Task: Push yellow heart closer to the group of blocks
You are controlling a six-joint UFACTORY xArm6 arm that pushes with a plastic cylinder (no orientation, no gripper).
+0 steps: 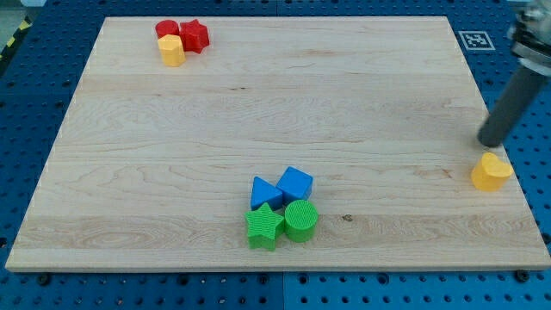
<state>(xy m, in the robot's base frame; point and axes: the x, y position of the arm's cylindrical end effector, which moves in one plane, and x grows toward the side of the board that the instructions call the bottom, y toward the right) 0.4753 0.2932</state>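
Observation:
The yellow heart [492, 171] lies near the board's right edge, alone. My tip [490, 144] stands just above it in the view, close to its top edge; I cannot tell if they touch. A group of blocks sits at the bottom middle: a blue triangle [264, 193], a blue cube [295, 183], a green star [265, 226] and a green cylinder [301, 220], all packed together. The heart is far to the right of this group.
A second cluster sits at the top left: a red cylinder [166, 30], a red star [195, 35] and a yellow hexagonal block [172, 50]. The wooden board [275, 103] lies on a blue pegboard table. A tag marker [473, 40] is beyond the top right corner.

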